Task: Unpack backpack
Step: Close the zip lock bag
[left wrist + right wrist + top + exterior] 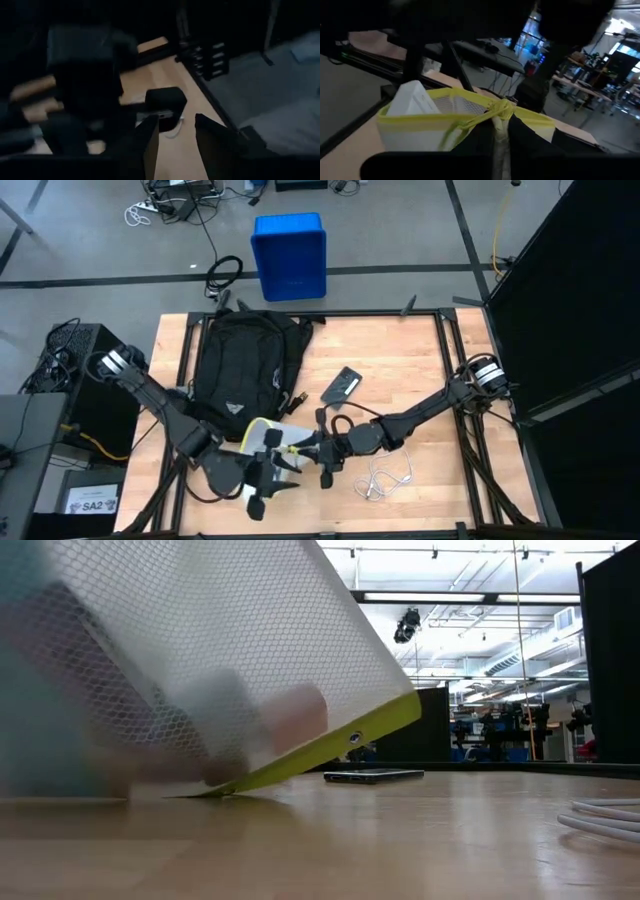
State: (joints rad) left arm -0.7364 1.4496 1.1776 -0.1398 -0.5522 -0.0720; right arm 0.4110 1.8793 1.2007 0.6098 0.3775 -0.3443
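Note:
The black backpack (pixel 240 365) lies flat on the table's far left. In front of it is a white mesh pouch with yellow trim (pixel 265 438), holding a white box (pixel 412 102). My right gripper (pixel 320 455) reaches in from the table's right and is shut on the pouch's yellow edge. My left gripper (pixel 265 485) is beside the pouch's near side. Its fingers (pixel 150 142) are open with nothing between them. My right gripper pinches the pouch's yellow-trimmed edge (pixel 502 111) between its two fingers, and the trim bunches up at the fingers. The fingers come about level from the table's right. The pouch hangs tilted, its lower yellow edge (pixel 225 788) down at the tabletop.
A flat black phone-like thing (pixel 342 388) lies right of the backpack. A white cable (pixel 385 478) lies near the front edge, under my right arm. A blue bin (pixel 290 255) stands on the floor beyond the far edge. Much of the table's right half is bare wood (pixel 420 370).

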